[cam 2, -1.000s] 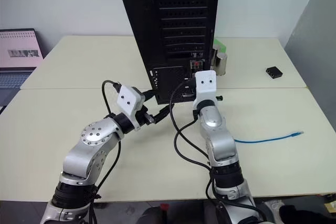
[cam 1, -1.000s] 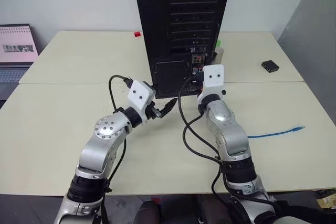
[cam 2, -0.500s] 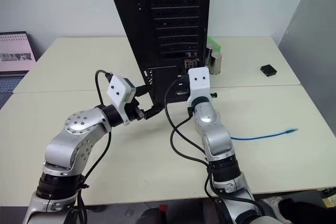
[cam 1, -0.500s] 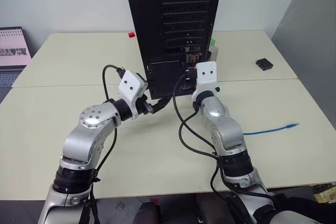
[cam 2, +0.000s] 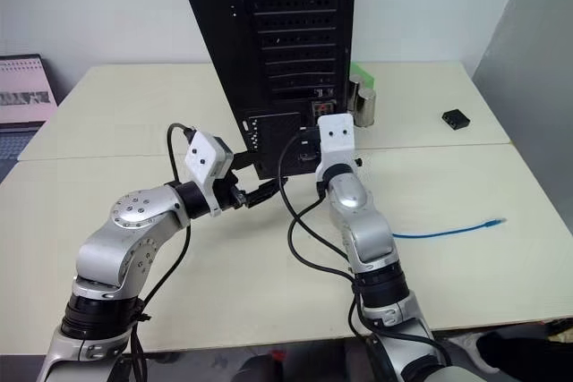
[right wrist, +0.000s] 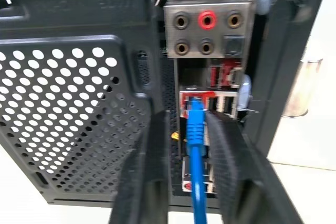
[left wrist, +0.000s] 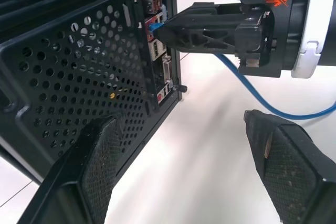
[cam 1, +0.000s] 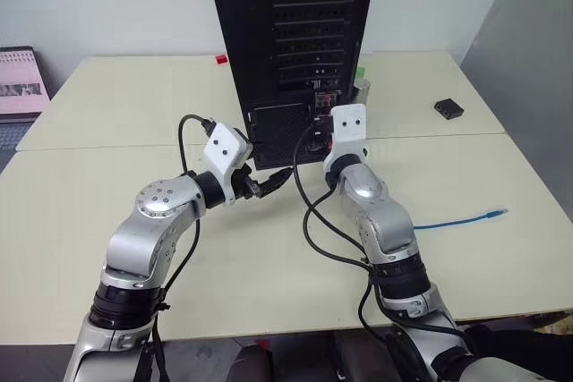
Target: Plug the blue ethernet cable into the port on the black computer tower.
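I have the right gripper up against the rear of the black computer tower, which stands upright on the cream table. From the right wrist camera, its two fingers sit slightly apart with the blue ethernet cable running between them, neither pad visibly pressing on it. The cable's plug sits in a port in the narrow connector strip just ahead of the fingertips, below the round audio jacks and beside the perforated grille. I cannot tell from here whether it is fully seated.

The left wrist camera shows the same thing from the side: the right gripper's black fingers reach level to the connector strip, a bit of blue plug at their tip, and the cord trailing back under the hand over the table.

My left gripper hangs just off the tower's lower corner, fingers spread wide and holding nothing.

The cable's other end lies loose on the table well out to the right of the right arm. A small black box rests farther back on that side, and a laptop sits at the far left edge.
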Controlling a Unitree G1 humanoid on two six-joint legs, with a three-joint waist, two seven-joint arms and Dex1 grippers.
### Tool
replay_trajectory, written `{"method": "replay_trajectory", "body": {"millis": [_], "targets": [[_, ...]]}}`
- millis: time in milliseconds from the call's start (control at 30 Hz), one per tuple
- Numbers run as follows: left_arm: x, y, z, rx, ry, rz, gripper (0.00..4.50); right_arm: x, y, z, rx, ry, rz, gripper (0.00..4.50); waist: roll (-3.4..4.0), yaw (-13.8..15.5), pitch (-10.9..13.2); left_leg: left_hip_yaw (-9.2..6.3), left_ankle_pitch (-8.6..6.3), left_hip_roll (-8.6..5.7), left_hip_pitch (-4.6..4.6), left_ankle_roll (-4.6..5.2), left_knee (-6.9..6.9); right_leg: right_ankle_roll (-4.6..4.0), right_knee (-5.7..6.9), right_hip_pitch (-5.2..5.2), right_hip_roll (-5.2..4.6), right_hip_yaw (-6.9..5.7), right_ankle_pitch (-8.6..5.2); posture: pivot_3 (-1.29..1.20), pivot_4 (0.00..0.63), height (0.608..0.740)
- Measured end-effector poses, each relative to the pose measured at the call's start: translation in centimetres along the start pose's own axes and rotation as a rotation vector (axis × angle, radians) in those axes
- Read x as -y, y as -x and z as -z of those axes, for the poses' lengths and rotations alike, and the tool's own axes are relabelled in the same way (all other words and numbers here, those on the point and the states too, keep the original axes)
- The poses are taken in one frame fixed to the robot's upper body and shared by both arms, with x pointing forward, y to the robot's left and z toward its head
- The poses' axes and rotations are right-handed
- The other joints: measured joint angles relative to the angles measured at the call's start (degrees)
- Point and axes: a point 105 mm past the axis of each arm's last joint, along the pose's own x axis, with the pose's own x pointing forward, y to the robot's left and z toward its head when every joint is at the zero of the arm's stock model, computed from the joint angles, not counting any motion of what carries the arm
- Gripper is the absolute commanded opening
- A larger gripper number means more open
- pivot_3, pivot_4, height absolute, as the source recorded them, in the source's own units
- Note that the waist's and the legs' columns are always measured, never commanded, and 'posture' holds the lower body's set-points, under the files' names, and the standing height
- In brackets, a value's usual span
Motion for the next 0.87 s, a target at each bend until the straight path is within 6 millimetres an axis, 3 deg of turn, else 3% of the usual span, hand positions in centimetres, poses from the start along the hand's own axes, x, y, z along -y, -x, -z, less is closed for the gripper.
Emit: {"method": "replay_trajectory", "body": {"millis": [267, 367, 500, 600, 700, 867], "targets": [[-0.5, -0.1, 0.7, -0.017, 0.010, 0.003, 3.84, -0.6, 1.3, -0.7, 0.029, 0.040, -0.090, 3.75, 0.00, 0.41, 0.00, -0.06, 0.00, -0.02, -0.29, 0.00, 0.01, -0.01, 0.01, -0.25, -0.08, -0.07, 0.01, 0.00, 0.150, 0.740], [-1.5, 0.2, 0.8, -0.049, -0.013, -0.015, 3.84, 0.3, 3.2, -0.6, 0.005, 0.093, -0.152, 4.45, 0.00, 0.93, 0.00, -0.13, 0.00, -0.10, -0.38, 0.00, 0.10, 0.00, 0.00, -0.22, -0.04, -0.16, 0.00, 0.00, 0.150, 0.740], [-2.1, 0.4, 0.9, -0.077, -0.032, -0.003, 3.84, 1.1, 5.8, -0.3, -0.038, 0.140, -0.260, 4.48, 0.00, 1.74, 0.00, -0.17, 0.01, -0.16, -0.51, -0.01, 0.17, 0.01, -0.08, -0.24, -0.10, -0.24, 0.00, 0.00, 0.150, 0.740], [-2.2, 0.7, 0.4, -0.087, -0.065, 0.034, 3.84, 1.6, 7.5, -1.2, -0.037, 0.187, -0.342, 4.48, 0.00, 2.10, 0.01, -0.19, 0.01, -0.13, -0.48, 0.00, 0.16, 0.01, -0.06, -0.24, -0.07, -0.27, 0.00, 0.00, 0.150, 0.740], [-2.0, 1.0, 0.2, -0.101, -0.086, 0.085, 3.84, 3.5, 8.7, -2.5, -0.026, 0.245, -0.380, 4.48, -0.02, 2.22, 0.03, -0.21, 0.00, -0.13, -0.47, 0.00, 0.17, 0.02, -0.06, -0.21, -0.05, -0.31, 0.00, 0.00, 0.150, 0.740], [-1.6, 1.3, -0.5, -0.101, -0.095, 0.171, 3.84, 7.1, 10.1, -3.1, -0.072, 0.306, -0.398, 4.48, -0.05, 2.27, 0.04, -0.16, 0.00, -0.15, -0.48, 0.02, 0.18, 0.02, -0.06, -0.20, -0.04, -0.28, -0.01, 0.00, 0.150, 0.740]]}}
